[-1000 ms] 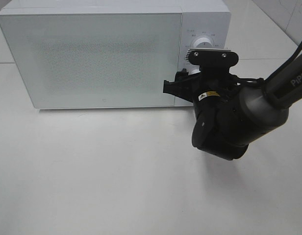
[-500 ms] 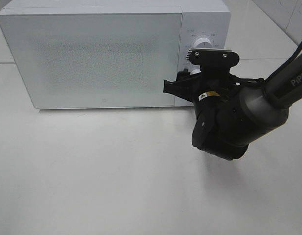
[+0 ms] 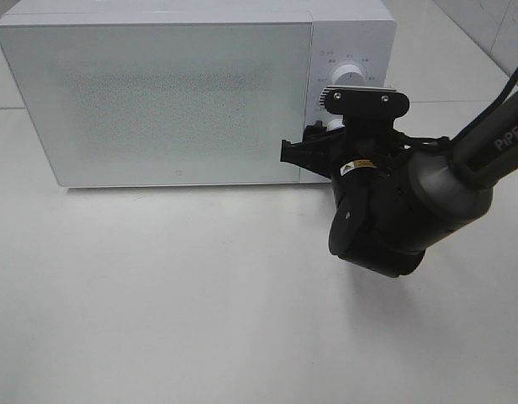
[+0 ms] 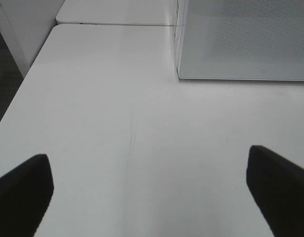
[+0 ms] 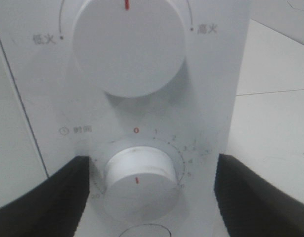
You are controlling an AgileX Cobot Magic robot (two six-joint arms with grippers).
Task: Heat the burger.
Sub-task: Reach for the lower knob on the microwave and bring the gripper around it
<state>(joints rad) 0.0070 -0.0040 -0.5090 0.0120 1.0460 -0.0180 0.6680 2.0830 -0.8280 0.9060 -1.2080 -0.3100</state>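
Note:
The burger is hidden; no view shows it. The white microwave (image 3: 166, 101) stands at the back of the table with its door shut. My right gripper (image 5: 149, 173) is at the control panel, open, with a dark finger (image 5: 53, 192) on either side of the lower timer knob (image 5: 139, 182); a narrow gap shows between each finger and the knob. The knob's red mark points straight up. In the high view the right gripper (image 3: 314, 145) is pressed close to the panel below the upper power knob (image 3: 350, 74). My left gripper (image 4: 149, 170) hangs open over bare table.
The white table (image 3: 158, 295) stretches in front of the microwave. The right arm's bulky black wrist (image 3: 385, 210) hangs just before the microwave's lower right corner. A corner of the microwave (image 4: 241, 44) shows in the left wrist view, and the table's edge (image 4: 23, 84) runs beside it.
The right wrist has sunk slightly, so more of the upper knob shows above its camera mount. The left gripper stays as it was.

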